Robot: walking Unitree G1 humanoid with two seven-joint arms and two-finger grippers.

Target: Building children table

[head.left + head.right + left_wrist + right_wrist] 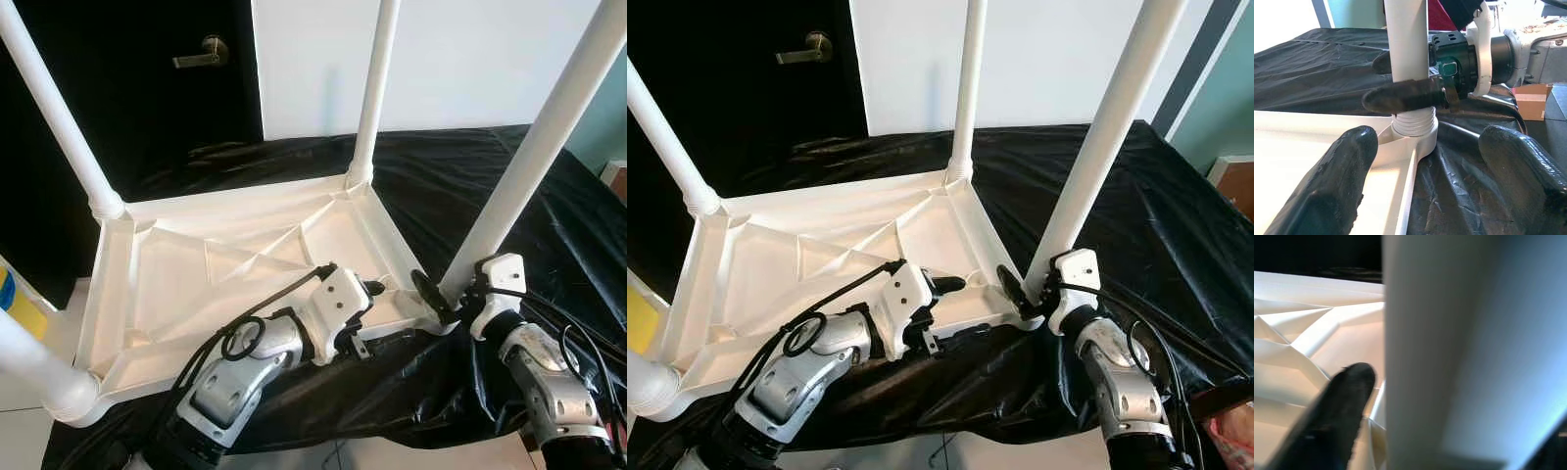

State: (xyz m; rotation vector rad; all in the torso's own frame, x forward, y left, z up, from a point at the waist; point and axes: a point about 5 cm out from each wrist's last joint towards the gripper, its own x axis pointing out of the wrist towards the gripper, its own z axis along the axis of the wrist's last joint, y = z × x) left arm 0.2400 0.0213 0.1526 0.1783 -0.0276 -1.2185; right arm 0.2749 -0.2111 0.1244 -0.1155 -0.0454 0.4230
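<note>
Overhead, all four white legs run out of frame, and the near-left one beside the table top [235, 257] shows just its base; the white table top lies upside down on a black sheet [549, 235], ribbed underside up; the right gripper [1400, 78] stands open around the near-right leg [534, 157] just above its threaded socket at the top's corner; the left gripper [1425, 169] hovers spread wide and empty, beside that corner.
</note>
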